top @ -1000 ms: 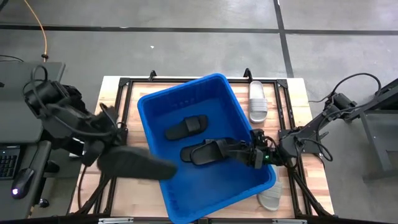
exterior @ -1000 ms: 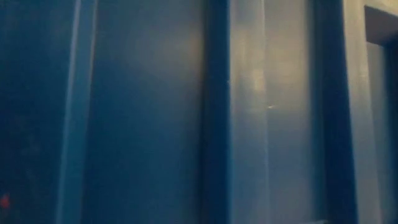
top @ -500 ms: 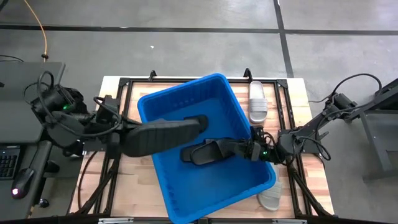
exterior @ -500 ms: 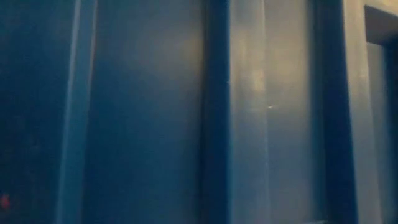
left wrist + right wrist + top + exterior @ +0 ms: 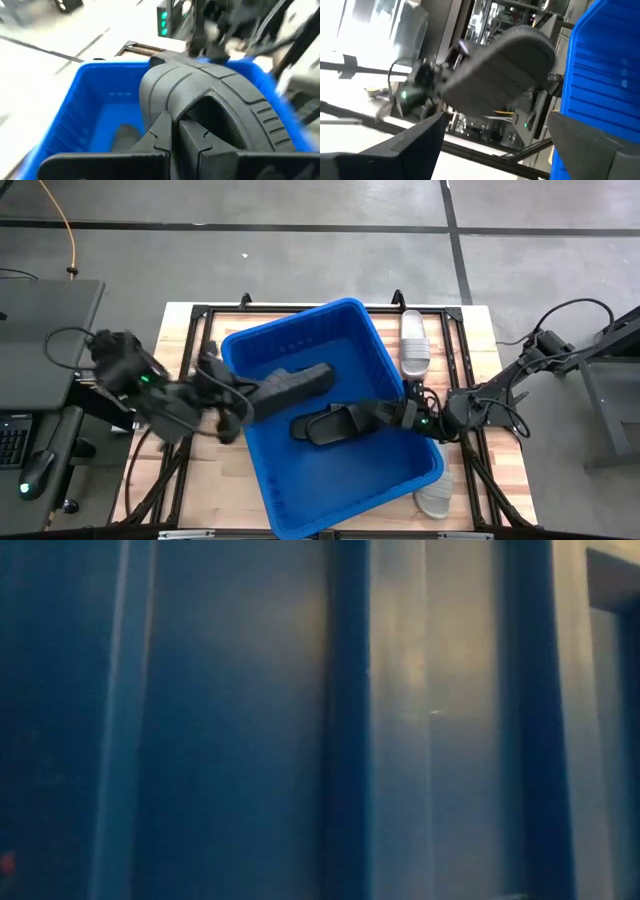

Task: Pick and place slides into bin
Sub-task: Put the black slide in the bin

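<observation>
The left gripper [image 5: 252, 392], fingers pinching a black slide [image 5: 295, 380], is swinging it in over the bin [image 5: 300, 320] at frame centre. The right gripper [image 5: 385, 416] is held spread and about level, well above the bin.

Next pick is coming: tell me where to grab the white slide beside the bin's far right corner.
Take the white slide by its broad strap, probably straight from above: it lies flat with the strap arched up, and the bin wall crowds one long side, leaving little room for a sideways approach.
</observation>
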Controlling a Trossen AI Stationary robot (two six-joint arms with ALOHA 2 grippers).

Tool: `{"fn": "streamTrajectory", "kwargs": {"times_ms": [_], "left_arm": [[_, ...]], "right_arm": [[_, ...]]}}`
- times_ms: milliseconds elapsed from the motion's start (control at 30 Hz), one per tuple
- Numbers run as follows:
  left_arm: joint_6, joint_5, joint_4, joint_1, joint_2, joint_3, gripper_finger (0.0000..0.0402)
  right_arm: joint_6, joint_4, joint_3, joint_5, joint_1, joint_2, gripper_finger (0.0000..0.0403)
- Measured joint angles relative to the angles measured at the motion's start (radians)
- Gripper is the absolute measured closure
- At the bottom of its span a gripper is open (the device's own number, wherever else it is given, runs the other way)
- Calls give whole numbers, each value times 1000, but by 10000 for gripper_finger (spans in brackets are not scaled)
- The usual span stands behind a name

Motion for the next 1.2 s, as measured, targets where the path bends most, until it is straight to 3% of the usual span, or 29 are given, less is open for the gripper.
{"fn": "streamTrajectory", "kwargs": {"times_ms": [233,433,733,1200], "left_arm": [[230,21,-66,59,117,-1,401],[460,-233,-72,56,172,-1,401],[742,-368,-38,56,171,-1,401],[963,-256,24,11,241,-1,401]], "right_arm": [[130,-4,0,33,0,0,66],[350,-12,0,4,-7,0,66],[623,-117,0,-89,-63,0,66],[674,-109,0,-259,-217,0,66]]}}
